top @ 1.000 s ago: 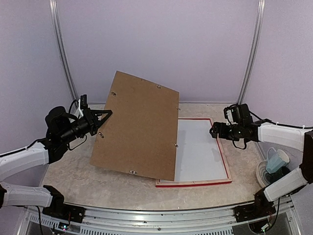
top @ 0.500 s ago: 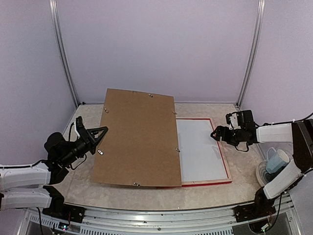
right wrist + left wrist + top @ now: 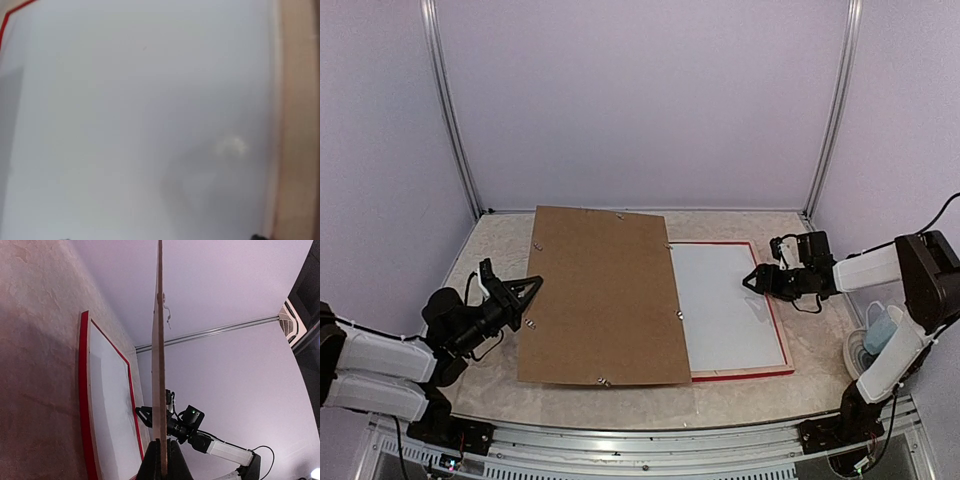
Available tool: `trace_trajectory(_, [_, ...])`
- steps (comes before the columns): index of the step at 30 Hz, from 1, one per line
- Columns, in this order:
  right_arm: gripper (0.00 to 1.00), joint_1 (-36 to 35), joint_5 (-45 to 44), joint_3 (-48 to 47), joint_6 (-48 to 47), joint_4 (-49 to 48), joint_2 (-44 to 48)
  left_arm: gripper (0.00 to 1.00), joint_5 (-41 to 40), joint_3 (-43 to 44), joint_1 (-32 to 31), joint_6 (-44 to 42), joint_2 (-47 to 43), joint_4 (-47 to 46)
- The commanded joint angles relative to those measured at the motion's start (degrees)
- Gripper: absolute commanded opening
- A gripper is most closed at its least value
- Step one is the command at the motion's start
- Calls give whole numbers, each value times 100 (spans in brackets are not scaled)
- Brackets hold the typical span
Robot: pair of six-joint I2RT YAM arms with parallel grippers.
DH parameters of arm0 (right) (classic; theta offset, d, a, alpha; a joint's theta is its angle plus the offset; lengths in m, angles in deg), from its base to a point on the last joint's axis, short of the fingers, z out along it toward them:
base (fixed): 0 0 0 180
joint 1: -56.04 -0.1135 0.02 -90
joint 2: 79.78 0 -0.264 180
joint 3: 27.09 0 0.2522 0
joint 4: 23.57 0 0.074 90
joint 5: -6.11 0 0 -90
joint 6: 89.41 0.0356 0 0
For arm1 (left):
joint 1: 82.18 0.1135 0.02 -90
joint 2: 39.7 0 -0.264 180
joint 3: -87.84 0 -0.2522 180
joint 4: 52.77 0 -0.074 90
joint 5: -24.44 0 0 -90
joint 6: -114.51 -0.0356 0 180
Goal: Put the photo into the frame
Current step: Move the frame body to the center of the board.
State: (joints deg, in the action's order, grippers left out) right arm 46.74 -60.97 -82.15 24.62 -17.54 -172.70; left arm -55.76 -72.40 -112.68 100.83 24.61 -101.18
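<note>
The frame [image 3: 782, 335] lies on the table with its red rim showing, also in the left wrist view [image 3: 84, 390]. A plain white sheet [image 3: 725, 305] fills it; the photo's printed side is hidden. A brown backing board [image 3: 605, 295] leans low over the frame's left part. My left gripper [image 3: 530, 290] is shut on the board's left edge, and its wrist view [image 3: 162, 442] shows the board edge-on [image 3: 158, 365]. My right gripper [image 3: 757, 281] is open at the frame's right rail, just over the sheet [image 3: 125, 125] and the pale wood [image 3: 297, 125].
A blue cup [image 3: 886, 330] stands in a white dish off the table's right edge, beside the right arm. Metal uprights [image 3: 450, 110] [image 3: 835, 110] rise at the back corners. Bare marbled table [image 3: 490, 240] lies left of the board.
The backing board has come down from a steep tilt to nearly flat over the frame, with my left arm lowering. My right gripper has come lower at the frame's right rail, its fingers narrowing a little.
</note>
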Motion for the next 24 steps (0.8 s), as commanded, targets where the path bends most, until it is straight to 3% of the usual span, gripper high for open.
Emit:
trace_trajectory(1, [74,42,437,181,-60,-299,-218,0,-49,-56,-52,225,211,-1287])
trace_trajectory(6, [68,34,527,267,-54,-392,-354,0,-128,-144,-86,329,632,-1768])
trace_trajectory(12, [71,16,439,319,-88,-387,53,0,43,-151,-109,486,1273,-2566])
trace_trajectory(19, [76,24,-897,278,-152,71,624,0,58,-195,-149,511,1643,-2935])
trace_trajectory(24, [76,33,-1502,249,-119,221,421,0,56,-170,-147,467,1572,-2814])
